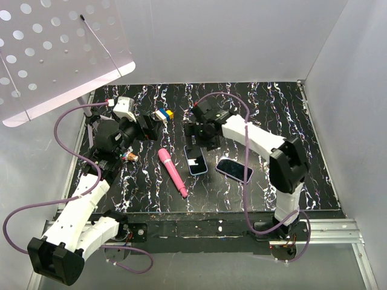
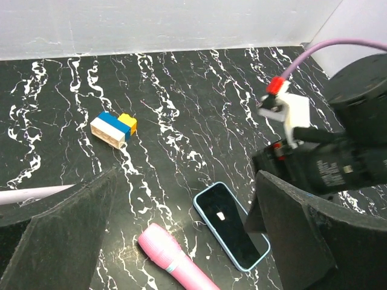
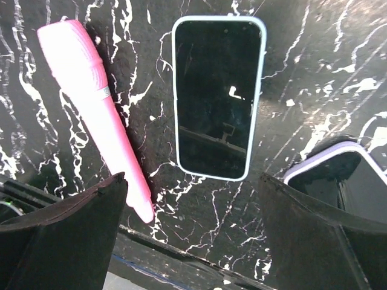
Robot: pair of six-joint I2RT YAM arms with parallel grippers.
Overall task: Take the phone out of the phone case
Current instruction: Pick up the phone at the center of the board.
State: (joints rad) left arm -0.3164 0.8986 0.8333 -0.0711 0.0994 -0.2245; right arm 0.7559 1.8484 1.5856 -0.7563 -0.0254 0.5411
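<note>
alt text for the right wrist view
A phone in a light blue case lies screen up on the black marbled table, seen between the fingers of the open right gripper. A pink tapered tool lies left of it, a lilac-cased phone at the right edge.

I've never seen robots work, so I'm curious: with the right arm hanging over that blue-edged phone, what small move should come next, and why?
Probably lower the right gripper straight down toward the blue-cased phone. Its jaws are open and empty. The phone lies flat, screen up, in its case, centred just ahead of them, and nothing touches it yet.
</note>
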